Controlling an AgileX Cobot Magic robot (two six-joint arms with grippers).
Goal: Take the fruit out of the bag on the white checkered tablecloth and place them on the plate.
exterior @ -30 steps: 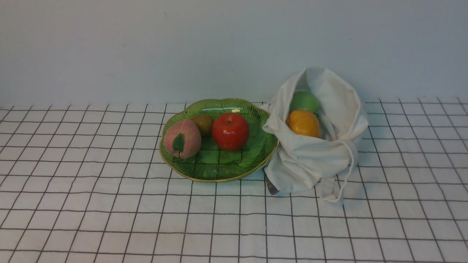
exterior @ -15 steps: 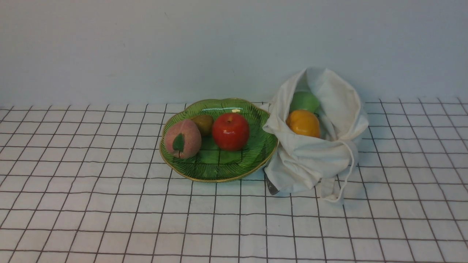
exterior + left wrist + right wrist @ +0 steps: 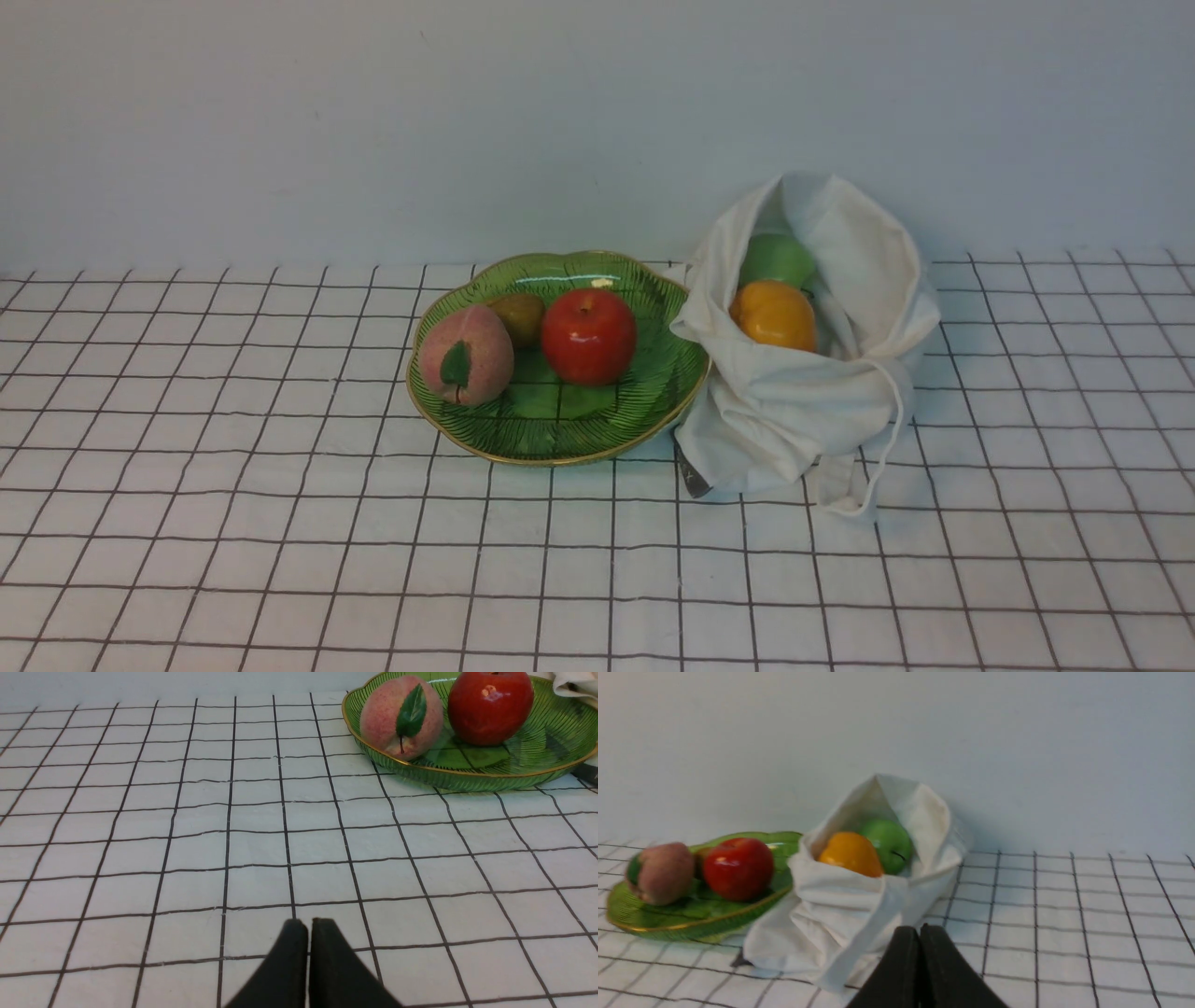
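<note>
The off-white bag (image 3: 803, 411) stands open on the white checkered tablecloth (image 3: 280, 523), right of the green plate (image 3: 644, 411). An orange-yellow fruit (image 3: 774, 315) and a light green fruit (image 3: 777, 259) lie inside the bag. A red apple (image 3: 589, 335) sits on the plate. Neither gripper shows in the front view. In the left wrist view my left gripper (image 3: 309, 926) is shut and empty over bare cloth, well short of the plate (image 3: 551, 770). In the right wrist view my right gripper (image 3: 920, 933) is shut and empty, up in the air well short of the bag (image 3: 840, 914).
A pinkish peach with a green leaf (image 3: 465, 354) and a small brown fruit (image 3: 519, 317) also sit on the plate. A plain pale wall stands close behind the plate and the bag. The bag's drawstring cord (image 3: 898, 411) hangs down its right side.
</note>
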